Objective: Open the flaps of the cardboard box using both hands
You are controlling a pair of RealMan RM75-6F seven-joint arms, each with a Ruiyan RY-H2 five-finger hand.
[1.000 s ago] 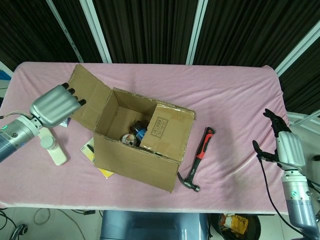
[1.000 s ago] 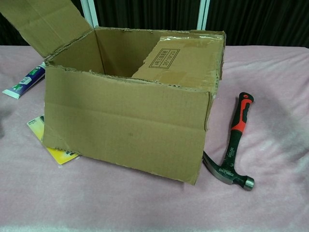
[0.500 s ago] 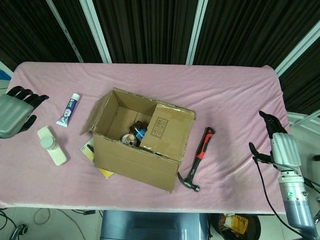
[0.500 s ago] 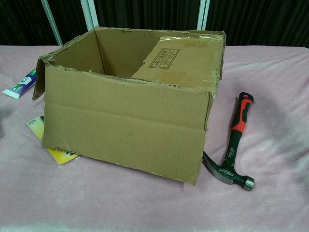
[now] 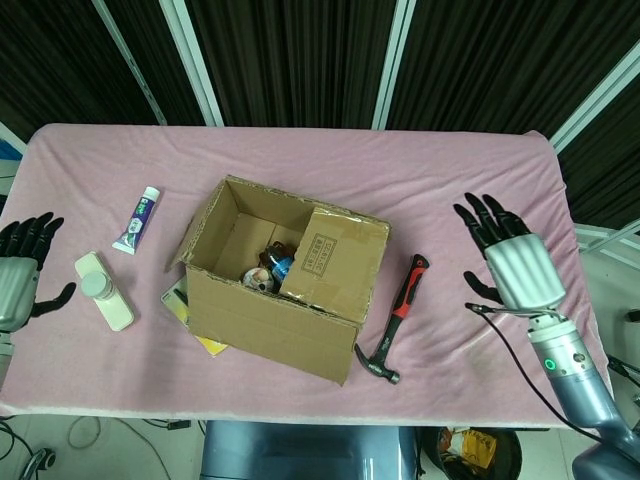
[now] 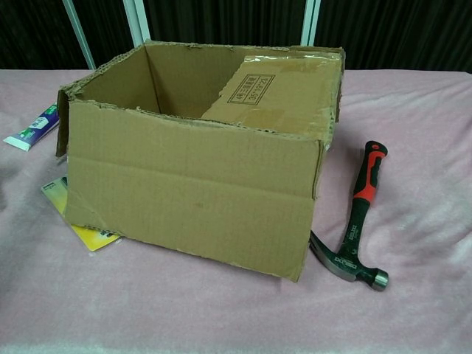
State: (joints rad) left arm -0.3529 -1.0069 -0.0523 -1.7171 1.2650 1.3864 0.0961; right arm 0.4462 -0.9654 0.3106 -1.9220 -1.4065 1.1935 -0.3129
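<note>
One cardboard box, mid-table, right flap folded inward over its contents. Your right hand hovers beyond the hammer, fingers spread, holding nothing. Your left hand likewise empty, at the table's left edge, well apart.

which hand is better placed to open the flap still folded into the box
Right. The folded flap lies on the cardboard box's hammer side, where the open right hand hovers; the left hand is far across.
</note>
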